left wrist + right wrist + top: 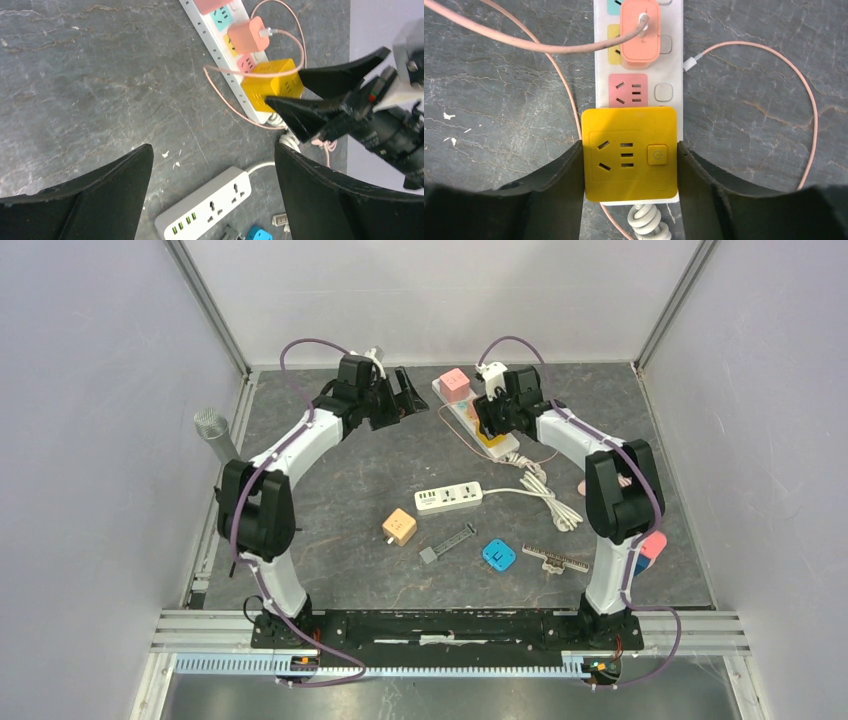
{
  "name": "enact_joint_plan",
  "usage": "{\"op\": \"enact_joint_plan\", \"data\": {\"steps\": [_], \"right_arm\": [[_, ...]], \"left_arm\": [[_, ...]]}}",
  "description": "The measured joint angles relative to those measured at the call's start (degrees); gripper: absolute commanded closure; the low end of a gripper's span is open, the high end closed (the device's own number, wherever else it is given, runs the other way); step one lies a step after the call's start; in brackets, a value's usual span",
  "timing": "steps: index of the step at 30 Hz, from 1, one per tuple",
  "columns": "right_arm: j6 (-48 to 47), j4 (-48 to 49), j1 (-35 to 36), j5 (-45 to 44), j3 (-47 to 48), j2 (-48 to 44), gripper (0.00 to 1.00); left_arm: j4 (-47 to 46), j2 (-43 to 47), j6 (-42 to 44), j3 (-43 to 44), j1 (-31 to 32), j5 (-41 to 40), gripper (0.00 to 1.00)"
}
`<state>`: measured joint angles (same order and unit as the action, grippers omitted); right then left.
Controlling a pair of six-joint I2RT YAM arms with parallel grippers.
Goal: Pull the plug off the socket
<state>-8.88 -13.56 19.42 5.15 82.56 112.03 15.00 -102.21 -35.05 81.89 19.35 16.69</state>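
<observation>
A yellow cube plug [629, 165] sits in the near end of a long white socket strip [672, 65] at the back of the table. My right gripper [630, 145] is shut on the yellow plug, with one finger pressed against each side. The top view shows that gripper [490, 427] over the plug [492, 444] and the strip [465, 412]. My left gripper [212, 150] is open and empty, hovering left of the strip [410, 390]. The left wrist view shows the plug [272, 82] between the right fingers.
A salmon charger [639, 32] with a pink cable [809, 110] is plugged in further along the strip, and a pink cube [455, 383] at its far end. A second white strip [449, 498], an orange adapter [399, 527] and a blue adapter [498, 556] lie mid-table. A metal cylinder [215, 435] lies at the left.
</observation>
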Motion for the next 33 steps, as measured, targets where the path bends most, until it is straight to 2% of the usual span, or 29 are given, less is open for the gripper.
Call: {"op": "enact_joint_plan", "data": {"steps": [2,6,13,18,22,26,30,33], "right_arm": [[0.02,1.42,-0.33,1.38,-0.83,-0.13,0.59],[-0.55,5.35,-0.17,3.91,-4.04,-1.42,0.60],[-3.50,8.24,3.76,7.61,-6.71,-2.49,0.57],[-4.48,8.85,6.75,8.94,-6.97,-2.47,0.29],[-3.02,9.25,7.54,9.22,-7.26,-2.47,0.17],[-1.53,9.70,7.82,9.20,-8.04,-2.47,0.18],[-0.98,9.92,7.78,8.98,-8.07,-2.47,0.30],[-1.07,10.03,7.72,8.57,-8.07,-2.47,0.35]], "left_arm": [[0.33,-2.80,-0.83,2.40,0.00,-0.04,0.06],[2.03,-7.93,-2.40,6.64,0.00,-1.44,0.06],[5.01,-8.87,-4.90,6.78,-0.83,-8.26,0.07],[3.28,-8.83,-6.69,3.13,-2.69,-8.61,0.17],[2.10,-8.90,-7.89,0.48,-3.15,-6.56,0.22],[-0.44,-10.12,-8.41,-0.22,-2.91,-4.20,0.23],[-3.63,-12.44,-8.57,-0.20,-2.80,-2.67,0.27],[-5.86,-14.45,-9.55,-0.20,-2.47,-2.58,0.31]]}}
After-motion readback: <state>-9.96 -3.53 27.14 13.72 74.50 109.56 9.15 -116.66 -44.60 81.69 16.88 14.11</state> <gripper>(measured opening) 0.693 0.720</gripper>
